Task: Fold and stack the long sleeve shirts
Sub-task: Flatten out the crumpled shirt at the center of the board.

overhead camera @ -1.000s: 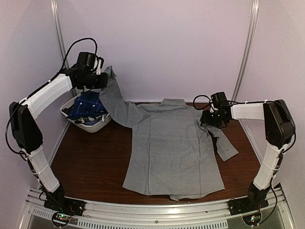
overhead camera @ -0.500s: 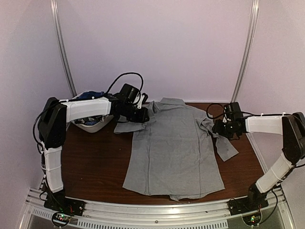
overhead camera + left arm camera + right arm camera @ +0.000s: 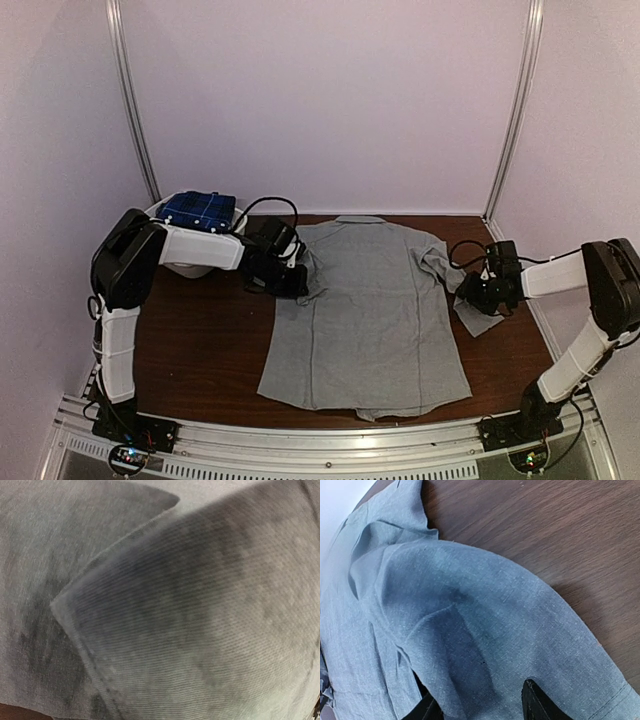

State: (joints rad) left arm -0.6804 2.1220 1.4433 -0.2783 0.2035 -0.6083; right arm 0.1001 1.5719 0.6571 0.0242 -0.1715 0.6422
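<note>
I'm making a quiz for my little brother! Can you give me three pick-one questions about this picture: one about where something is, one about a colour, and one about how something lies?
1. Where is the white basket?
A) at the far left of the table
B) on the floor
C) beside the right arm

2. What colour is the shirt spread on the table?
A) red
B) grey
C) yellow

3. How does that shirt lie?
A) rolled into a ball
B) hanging in the air
C) spread flat, collar at the far side

Answers: 1 A, the top view shows it in the far left corner. 2 B, the cloth is plain grey. 3 C, its body lies flat on the wood.
</note>
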